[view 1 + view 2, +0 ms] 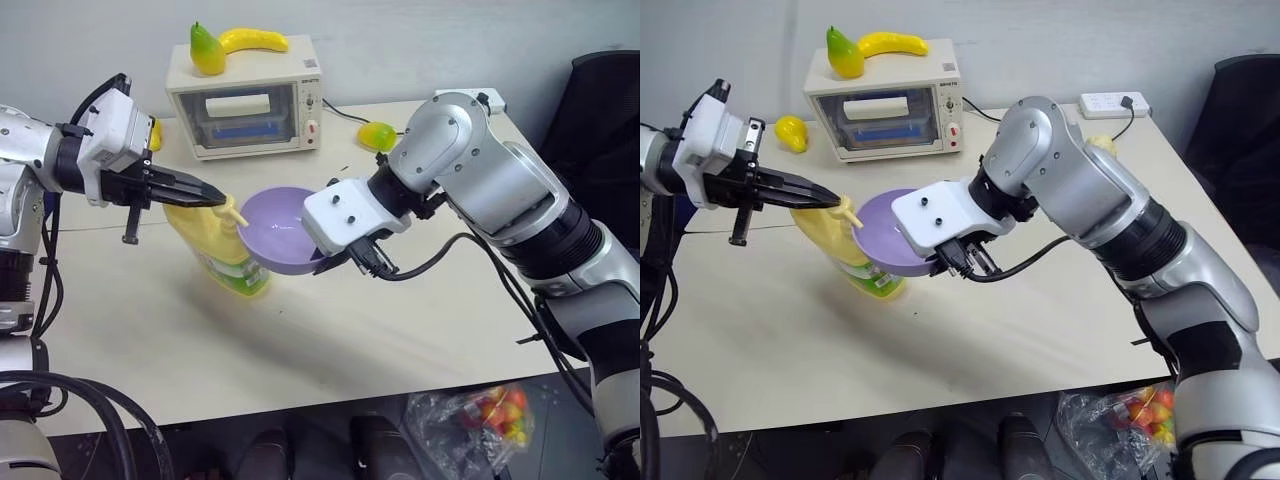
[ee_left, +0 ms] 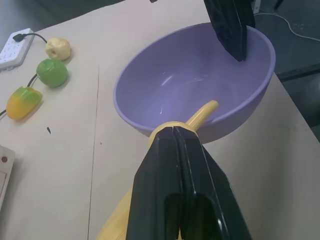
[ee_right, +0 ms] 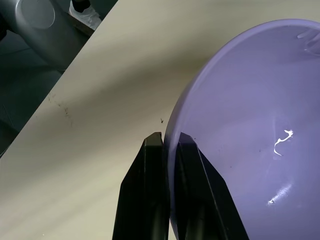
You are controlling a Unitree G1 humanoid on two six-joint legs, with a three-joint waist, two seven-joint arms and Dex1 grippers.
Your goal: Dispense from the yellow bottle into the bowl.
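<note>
Soap time is nearly here, it seems. The yellow bottle (image 1: pixel 222 250) stands on the desk (image 1: pixel 330 330) toward its left side, well in from the front edge. Its pump spout pokes over the rim of the bowl (image 1: pixel 278 232). The bowl is purple and is held up in the air, tipped toward the bottle. The right gripper (image 3: pixel 165 145) pinches the bowl's rim, one finger inside and one outside. The left gripper (image 2: pixel 175 137) has its fingers pressed tight together, with nothing between them, and sits right on top of the pump.

Inside the bowl I see only a thin white squiggle and a few shiny spots. So I think very little has come out yet, and the real pumping is left to do.

Farther back, a small oven (image 1: pixel 248 100) stands near the back edge, with toy fruit on top.
</note>
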